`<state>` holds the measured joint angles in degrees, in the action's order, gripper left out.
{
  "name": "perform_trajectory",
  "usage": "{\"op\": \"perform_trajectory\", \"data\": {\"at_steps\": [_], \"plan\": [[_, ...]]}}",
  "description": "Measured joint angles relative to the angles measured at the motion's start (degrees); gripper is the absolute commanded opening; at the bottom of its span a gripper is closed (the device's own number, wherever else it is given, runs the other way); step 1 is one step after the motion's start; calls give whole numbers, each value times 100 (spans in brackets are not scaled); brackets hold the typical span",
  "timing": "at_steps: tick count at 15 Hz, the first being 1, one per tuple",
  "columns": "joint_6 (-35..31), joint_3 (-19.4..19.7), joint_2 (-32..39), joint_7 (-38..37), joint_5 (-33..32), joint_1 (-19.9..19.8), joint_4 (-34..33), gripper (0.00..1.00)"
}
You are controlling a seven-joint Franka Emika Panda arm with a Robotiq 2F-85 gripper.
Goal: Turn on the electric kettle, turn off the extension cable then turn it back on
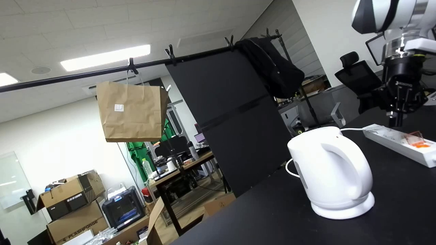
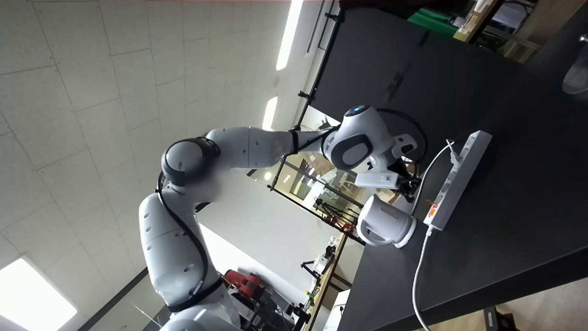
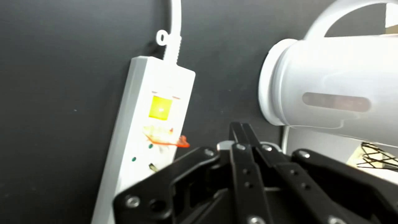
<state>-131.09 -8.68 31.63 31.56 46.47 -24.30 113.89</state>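
Gripper [image 3: 241,127] clenched: fingers [image 3: 237,133] together, nothing between them, no contact visible.

Wrist view: it sits bottom, right of center, pointing between the extension cable [image 3: 140,137] at left-center and the kettle [image 3: 329,84] at upper right. Switch [image 3: 160,108] looks bright yellow; maybe lit, maybe overexposed. Clear orange-edged flap [image 3: 164,140] is just below it in frame, off the switch face.

In an exterior view, kettle [image 1: 327,173] upright on its base, lower right. Extension cable [image 1: 396,139] at right edge, gripper [image 1: 395,119] above it in frame. Height gap unclear.

In an exterior view, extension cable [image 2: 461,181] slants right of center, kettle [image 2: 388,220] just left of its switch end. Gripper too small to read there.

My guess: extension cable step, post-press, hand withdrawing. Off press or on press, can't tell; kettle's own setting not readable.

Next: rise away from the extension cable, then open the gripper. Flap could snag.
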Motion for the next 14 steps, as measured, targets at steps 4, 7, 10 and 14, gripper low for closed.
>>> {"op": "perform_trajectory", "data": {"at_steps": [4,7,10,14], "plan": [[511,319,-700,-94,-154,406,7,26],[489,645,-979,-442,-835,863,30,39],[282,823,-1068,-777,-1515,1178,73,59],[-329,936,-1159,-1228,-2347,1429,262,87]]}}
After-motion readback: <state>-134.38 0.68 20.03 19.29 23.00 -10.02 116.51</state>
